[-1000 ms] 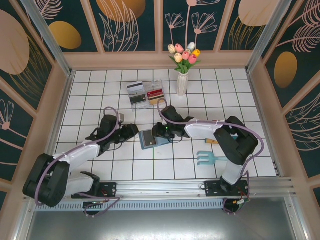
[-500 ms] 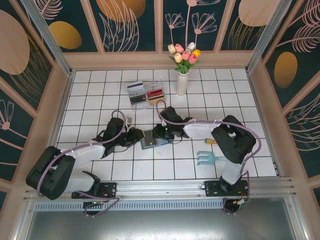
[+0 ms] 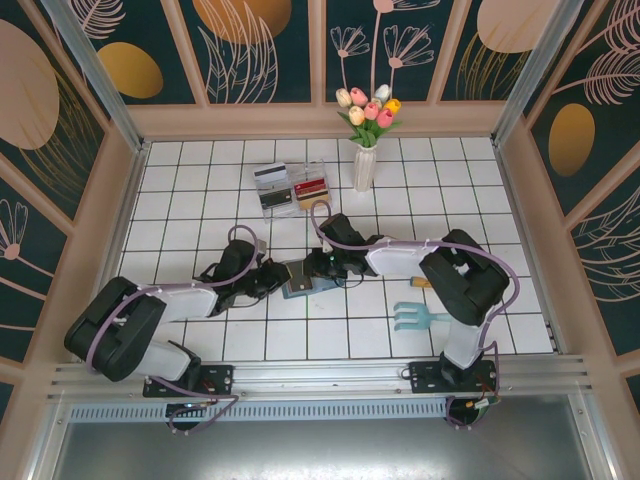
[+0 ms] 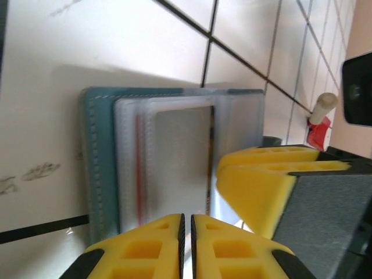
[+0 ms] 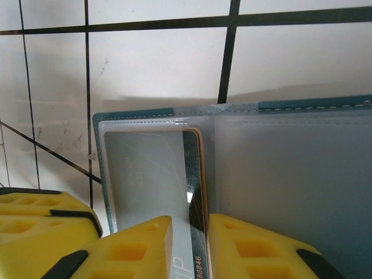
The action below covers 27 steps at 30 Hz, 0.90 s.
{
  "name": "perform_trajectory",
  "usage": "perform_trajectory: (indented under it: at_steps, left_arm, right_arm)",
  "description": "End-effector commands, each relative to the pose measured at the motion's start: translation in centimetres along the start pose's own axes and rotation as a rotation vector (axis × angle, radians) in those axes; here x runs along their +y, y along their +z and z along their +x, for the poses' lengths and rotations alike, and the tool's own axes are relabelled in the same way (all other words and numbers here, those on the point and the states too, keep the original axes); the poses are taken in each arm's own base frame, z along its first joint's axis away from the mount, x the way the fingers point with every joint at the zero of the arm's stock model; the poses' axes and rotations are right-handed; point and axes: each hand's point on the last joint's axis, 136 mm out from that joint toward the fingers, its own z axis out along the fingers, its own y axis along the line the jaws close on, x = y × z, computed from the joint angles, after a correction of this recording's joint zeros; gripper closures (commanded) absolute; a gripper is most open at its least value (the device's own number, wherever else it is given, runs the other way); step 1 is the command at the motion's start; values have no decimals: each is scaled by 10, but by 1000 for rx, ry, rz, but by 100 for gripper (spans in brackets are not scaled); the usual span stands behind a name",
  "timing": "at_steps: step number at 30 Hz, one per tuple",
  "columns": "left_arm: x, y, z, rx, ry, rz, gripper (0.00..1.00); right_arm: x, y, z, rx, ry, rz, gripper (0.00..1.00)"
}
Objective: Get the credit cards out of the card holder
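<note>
1. Only my right wrist view has readable writing. It shows the letters "IP" on a grey card [image 5: 145,174] and the digits "88846" along a dark card [image 5: 196,192] with a gold edge, which overlaps the grey one.
2. Both cards sit in a clear sleeve of the open teal card holder [image 5: 290,174] and run into the narrow gap of my right gripper [image 5: 190,225]. Those jaws stand slightly apart, and I cannot tell whether they pinch the cards.
3. My left wrist view has no legible print. It does show a red card edge [image 4: 139,168] inside the sleeves, ahead of my left gripper [image 4: 186,222].
4. My left jaws are pressed together with only a hairline slit between them, and their tips are at the holder's near edge. I cannot tell whether that edge is caught. One of my right gripper's fingers [image 4: 261,186] is over the holder, just right of them.
5. From above, the holder lies flat on the white tiles [image 3: 200,180] between my two grippers.
6. That view also shows a clear tray [image 3: 294,188] with other cards [image 3: 270,190] in it, beyond both grippers. A light-blue hand rake [image 3: 425,317] lies right of my right gripper.
</note>
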Motion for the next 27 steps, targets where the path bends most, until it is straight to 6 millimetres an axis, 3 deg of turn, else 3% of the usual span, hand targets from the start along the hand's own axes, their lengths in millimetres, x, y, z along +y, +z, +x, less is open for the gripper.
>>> perform_trajectory:
  at_steps: [1, 14, 27]
  left_arm:
    - [6, 4, 4, 2, 0, -9, 87]
    - [38, 7, 12, 14, -11, -115, 98]
    - [48, 5, 13, 12, 3, -165, 95]
  right_arm:
    - [-7, 6, 6, 25, -15, 10, 76]
    - [-4, 9, 8, 28, -21, -17, 79]
    - [3, 7, 8, 30, -45, -55, 90]
